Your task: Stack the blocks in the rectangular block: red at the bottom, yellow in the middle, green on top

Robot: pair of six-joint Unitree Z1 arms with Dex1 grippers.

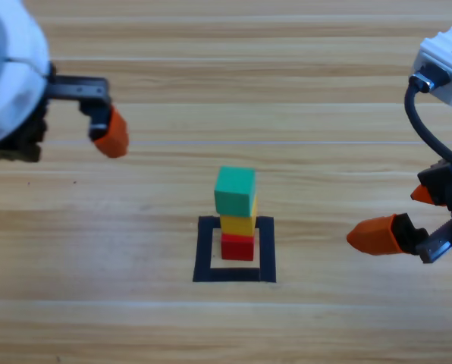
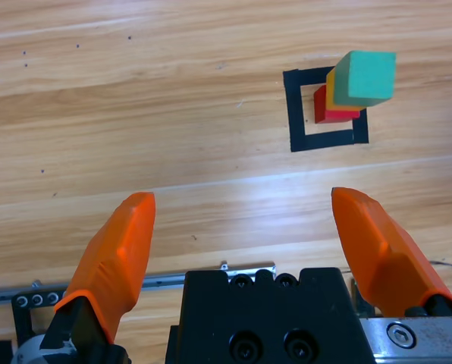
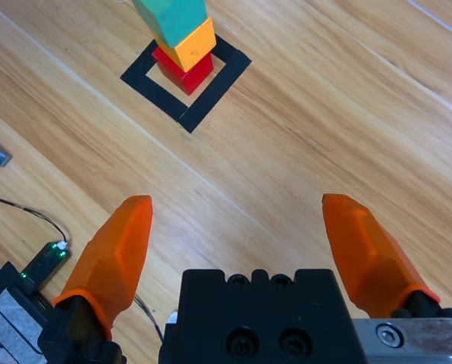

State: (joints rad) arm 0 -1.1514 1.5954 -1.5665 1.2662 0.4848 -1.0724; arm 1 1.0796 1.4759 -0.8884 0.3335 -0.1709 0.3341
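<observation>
Both hands stand wide open and hold nothing: the left hand (image 2: 241, 220) waits near the left edge of the wooden bench (image 1: 135, 318), well apart from the stack, and the right hand (image 3: 237, 227) waits near the right edge, also well clear of it. Between them lies the flat square outline of black tape (image 1: 235, 277), with bare wood showing inside. Within it the small plain red cube (image 1: 237, 247) sits on the bench, the small yellow cube (image 1: 237, 224) rests on the red one, and the small teal-green cube (image 1: 235, 190) sits on top, forming one upright tower.
</observation>
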